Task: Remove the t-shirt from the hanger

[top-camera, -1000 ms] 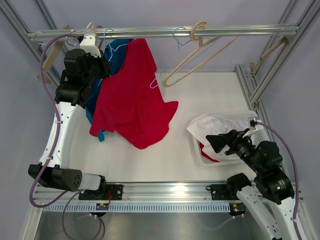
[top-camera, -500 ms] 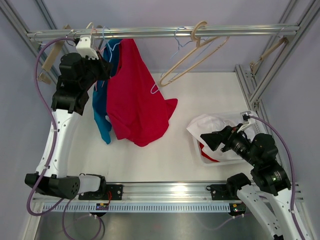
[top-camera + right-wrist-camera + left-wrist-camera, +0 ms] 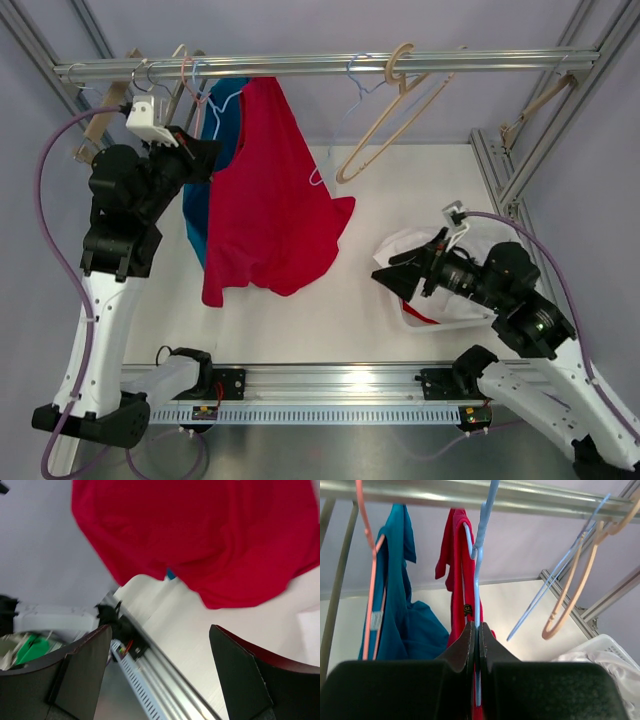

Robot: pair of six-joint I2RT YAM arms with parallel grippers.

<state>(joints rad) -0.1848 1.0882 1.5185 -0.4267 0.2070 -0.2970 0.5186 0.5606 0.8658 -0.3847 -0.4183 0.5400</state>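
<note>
A red t-shirt [image 3: 268,200] hangs from the rail on a light blue wire hanger [image 3: 476,570]. My left gripper [image 3: 203,152] is up at the shirt's left shoulder. In the left wrist view my left gripper [image 3: 478,626] is shut on that hanger's wire just below the collar of the red t-shirt [image 3: 457,575]. My right gripper [image 3: 392,272] hovers to the right of the shirt's lower hem, apart from it, pointing at it. In the right wrist view my right gripper [image 3: 160,650] stands open and empty, with the red t-shirt [image 3: 200,530] filling the top of the frame.
A teal shirt [image 3: 195,215] on a pink hanger [image 3: 370,580] hangs just left of the red one. Empty beige [image 3: 385,130] and blue [image 3: 355,80] hangers hang further right on the rail [image 3: 320,65]. A white basket [image 3: 455,305] of clothes sits under my right arm.
My left gripper has shut on the hanger wire and moved up a little; the red shirt swung and now hangs straighter. My right arm has moved left towards the shirt.
</note>
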